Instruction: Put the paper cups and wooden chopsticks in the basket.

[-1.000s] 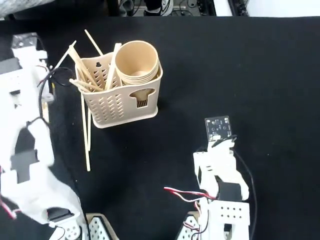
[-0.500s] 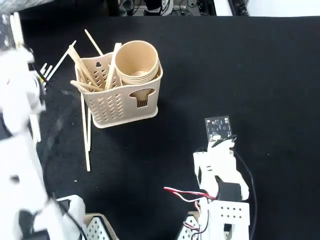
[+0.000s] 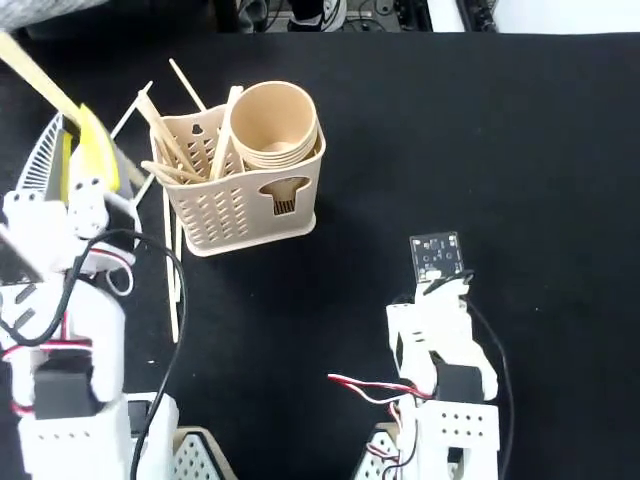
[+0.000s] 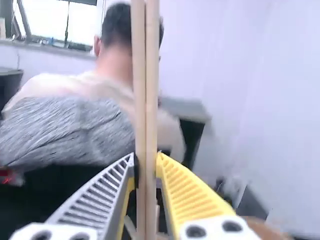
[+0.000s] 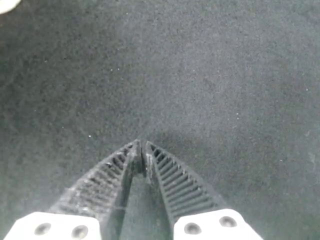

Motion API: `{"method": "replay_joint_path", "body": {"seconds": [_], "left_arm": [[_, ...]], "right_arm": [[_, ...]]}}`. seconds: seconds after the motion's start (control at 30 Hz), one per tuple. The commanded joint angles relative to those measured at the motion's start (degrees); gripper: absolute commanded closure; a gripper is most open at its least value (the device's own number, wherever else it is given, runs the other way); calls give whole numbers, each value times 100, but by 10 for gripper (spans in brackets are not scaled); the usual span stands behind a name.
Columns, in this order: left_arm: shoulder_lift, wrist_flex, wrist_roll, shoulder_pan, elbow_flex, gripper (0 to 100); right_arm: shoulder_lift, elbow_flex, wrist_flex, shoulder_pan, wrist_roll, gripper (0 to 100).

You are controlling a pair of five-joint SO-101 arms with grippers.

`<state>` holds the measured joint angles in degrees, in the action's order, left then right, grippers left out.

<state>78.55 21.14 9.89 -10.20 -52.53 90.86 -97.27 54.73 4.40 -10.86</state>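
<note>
A beige slotted basket (image 3: 250, 205) stands on the black table and holds a stack of paper cups (image 3: 273, 122) and several wooden chopsticks (image 3: 170, 150) that lean out over its left side. More chopsticks (image 3: 176, 275) lie flat on the table just left of the basket. My left gripper (image 3: 72, 138) is raised left of the basket and is shut on a pair of chopsticks (image 4: 145, 90) that stick out beyond its fingertips (image 4: 172, 175). The right gripper (image 5: 140, 148) is shut with nothing in it, low over bare table, on the folded right arm (image 3: 440, 340).
The black cloth (image 3: 500, 150) covers the whole table, with open room to the right of the basket and behind it. The arm bases (image 3: 190, 455) stand at the near edge.
The left arm has risen; its gripper now points up and away with the chopsticks held. The right arm, the basket and the cups have not moved.
</note>
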Motion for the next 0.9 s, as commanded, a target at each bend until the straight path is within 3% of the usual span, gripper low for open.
{"method": "replay_joint_path", "body": {"seconds": [0.0, 0.23, 0.53, 0.7, 0.73, 0.87], "left_arm": [[26, -756, 527, 66, -198, 971], [-923, -1459, 1134, 374, 215, 971], [-3305, -1538, 1090, 567, 857, 971], [-3912, -1495, 1090, 576, 998, 966], [-3912, -1363, 1064, 576, 989, 959], [-3648, 563, 440, 778, 1464, 781]], "right_arm": [[57, 13, 18, -62, -26, 986], [57, 13, 18, -62, -26, 986], [57, 13, 18, -62, -26, 986], [57, 13, 18, -62, -26, 986], [57, 13, 18, -62, -26, 986], [57, 13, 18, -62, -26, 986]]}}
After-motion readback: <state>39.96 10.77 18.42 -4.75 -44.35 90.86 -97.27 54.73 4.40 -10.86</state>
